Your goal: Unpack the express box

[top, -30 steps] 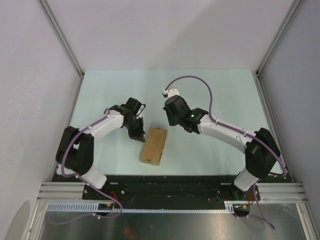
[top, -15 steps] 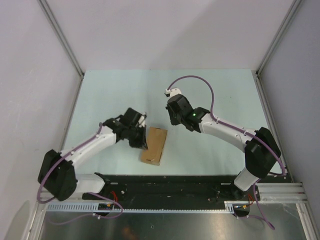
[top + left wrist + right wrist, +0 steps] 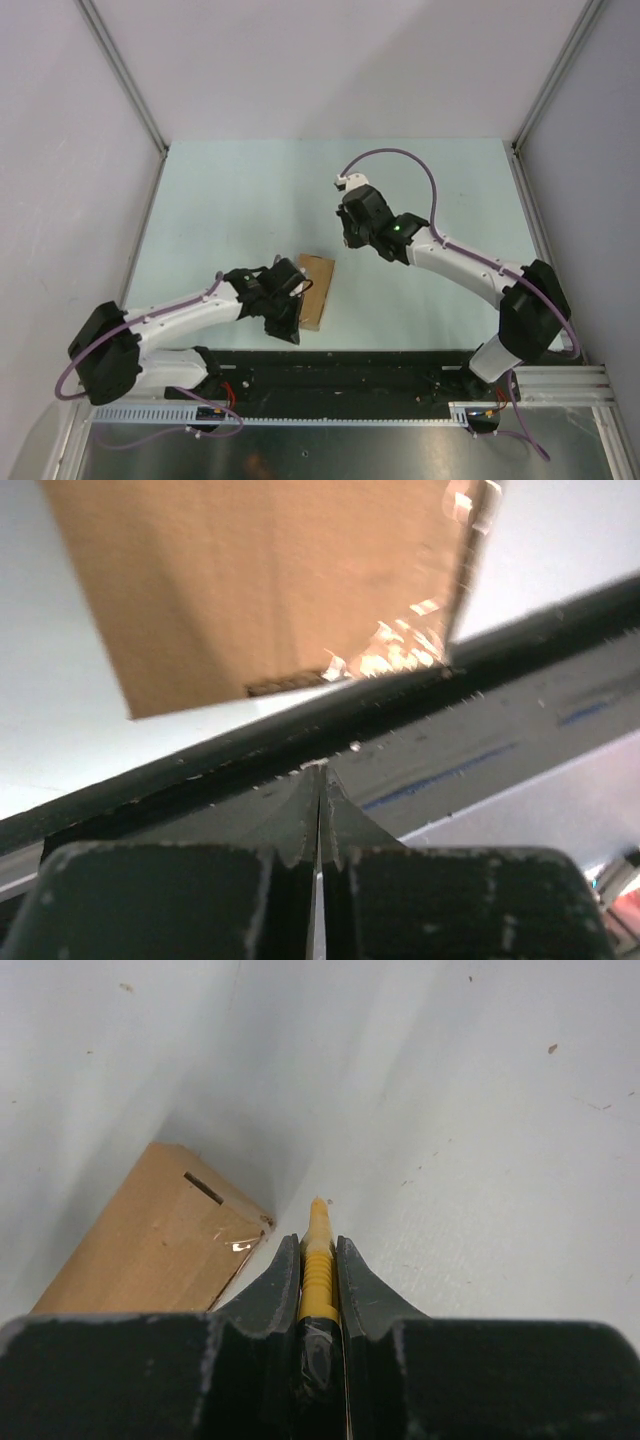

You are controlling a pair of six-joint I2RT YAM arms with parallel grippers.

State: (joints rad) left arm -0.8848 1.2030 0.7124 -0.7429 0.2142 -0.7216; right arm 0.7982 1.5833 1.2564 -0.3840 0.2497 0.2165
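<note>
The express box (image 3: 317, 288) is a flat brown carton lying closed on the pale table, in front of and between the arms. My left gripper (image 3: 289, 332) is shut on nothing, low beside the box's near left corner at the table's near edge. In the left wrist view the box (image 3: 270, 580) fills the top, beyond the shut left gripper (image 3: 320, 772). My right gripper (image 3: 348, 242) hovers off the box's far right corner. In the right wrist view the right gripper (image 3: 318, 1248) is shut on a yellow-black utility knife (image 3: 318, 1260), whose tip points past the box (image 3: 150, 1250).
A black base strip (image 3: 380, 365) runs along the table's near edge, just under my left gripper. Grey walls and metal posts (image 3: 125, 75) close in the left, back and right sides. Purple cables loop over both arms.
My left arm has swung from the box's far left side toward the near edge, ending by its near left corner. The right gripper has drifted slightly back and right with the knife.
</note>
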